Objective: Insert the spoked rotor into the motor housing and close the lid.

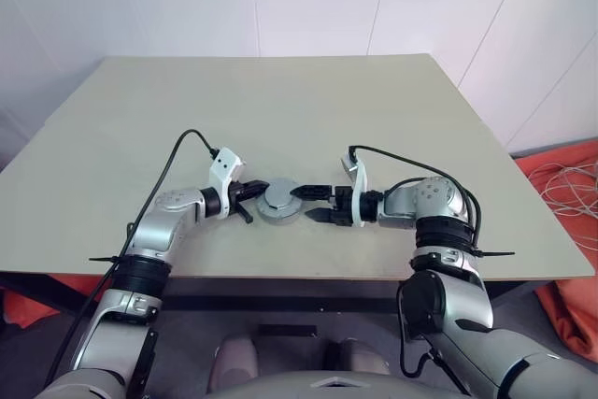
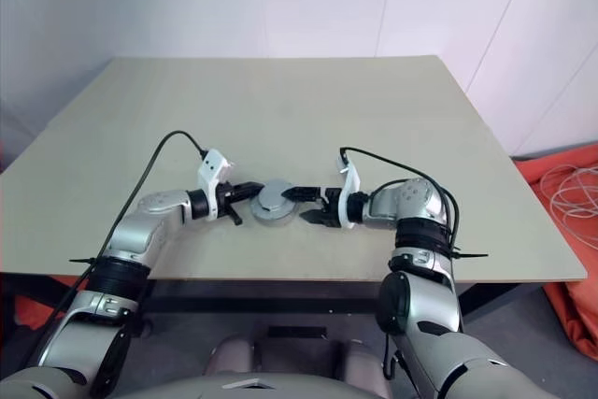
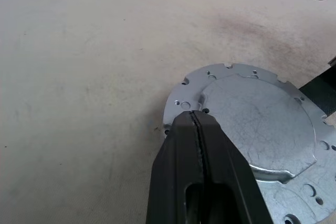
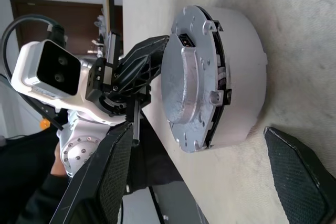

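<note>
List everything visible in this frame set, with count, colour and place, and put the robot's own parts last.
motor housing: one, silvery-grey round cup with a flat metal plate closing its top, near the table's front edge, between the two grippers.
table: one, beige, otherwise bare top.
cloth: orange-red, on the floor to the right of the table.
cable: one pale coil, lying on that cloth.
left gripper: one, black jaws shut, tips at the housing's rim.
right gripper: one, black jaws open, standing to the right of the housing.
</note>
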Robot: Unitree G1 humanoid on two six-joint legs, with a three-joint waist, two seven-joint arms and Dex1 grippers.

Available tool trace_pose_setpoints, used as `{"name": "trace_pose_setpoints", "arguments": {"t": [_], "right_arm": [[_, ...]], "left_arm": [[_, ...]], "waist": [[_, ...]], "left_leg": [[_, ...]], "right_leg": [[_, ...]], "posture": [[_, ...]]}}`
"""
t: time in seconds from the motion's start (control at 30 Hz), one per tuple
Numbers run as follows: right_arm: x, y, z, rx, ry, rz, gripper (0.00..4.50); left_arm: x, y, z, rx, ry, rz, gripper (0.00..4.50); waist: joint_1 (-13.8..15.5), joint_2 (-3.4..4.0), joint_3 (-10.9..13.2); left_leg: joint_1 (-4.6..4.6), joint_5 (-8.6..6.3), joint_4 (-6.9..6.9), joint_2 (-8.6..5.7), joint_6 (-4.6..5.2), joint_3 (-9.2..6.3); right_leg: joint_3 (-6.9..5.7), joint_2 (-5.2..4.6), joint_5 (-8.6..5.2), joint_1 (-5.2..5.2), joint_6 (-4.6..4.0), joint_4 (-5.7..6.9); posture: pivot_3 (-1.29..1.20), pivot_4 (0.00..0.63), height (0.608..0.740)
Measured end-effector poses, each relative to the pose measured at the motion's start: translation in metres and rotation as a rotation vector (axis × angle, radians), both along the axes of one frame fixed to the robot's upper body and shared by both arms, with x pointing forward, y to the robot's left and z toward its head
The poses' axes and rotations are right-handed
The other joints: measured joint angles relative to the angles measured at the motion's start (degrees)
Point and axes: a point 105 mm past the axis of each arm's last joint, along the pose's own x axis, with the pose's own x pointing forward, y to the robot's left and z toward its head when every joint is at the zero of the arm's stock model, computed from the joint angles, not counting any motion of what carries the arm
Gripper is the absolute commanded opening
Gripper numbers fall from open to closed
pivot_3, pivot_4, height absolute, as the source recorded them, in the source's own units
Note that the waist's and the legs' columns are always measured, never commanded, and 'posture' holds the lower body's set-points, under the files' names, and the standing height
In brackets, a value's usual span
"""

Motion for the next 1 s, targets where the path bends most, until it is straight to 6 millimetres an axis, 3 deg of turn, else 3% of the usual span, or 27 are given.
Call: {"name": "trace_pose_setpoints", "arguments": {"t": [0.33,0.43,0.7,1.0], "right_arm": [[-0.0011,0.0076,-0.0025,0.045,0.034,-0.020,4.49],[-0.0007,0.0065,-0.0032,0.047,0.038,-0.029,3.83],[-0.0025,0.0040,-0.0074,0.082,0.062,-0.061,1.17],[-0.0016,0.0074,-0.0059,0.096,0.050,-0.071,1.11]], "left_arm": [[-0.0001,0.0002,0.0000,0.003,0.000,-0.001,0.00],[-0.0001,0.0002,0.0000,0.004,0.000,-0.001,0.00],[0.0006,0.0032,0.0001,0.004,0.006,0.010,0.00],[0.0009,0.0061,-0.0007,0.004,0.017,0.021,0.00]], "waist": [[0.00,0.00,0.00],[0.01,0.00,0.00],[0.10,0.02,-0.01],[0.04,0.06,-0.04]], "left_leg": [[0.02,0.07,-0.16,-0.02,-0.12,0.00],[0.02,0.08,-0.20,-0.02,-0.14,0.00],[-0.02,0.09,-0.46,-0.04,-0.15,0.02],[0.01,0.18,-0.67,-0.04,-0.30,0.06]], "right_leg": [[0.00,0.00,0.00,0.00,0.01,-0.09],[0.00,0.00,0.00,-0.01,0.01,-0.13],[-0.02,0.01,0.01,0.00,0.03,-0.46],[-0.03,0.01,0.01,0.01,0.03,-0.48]], "posture": [[0.00,0.000,0.740],[0.00,0.000,0.740],[0.00,0.000,0.740],[0.00,0.000,0.740]]}}
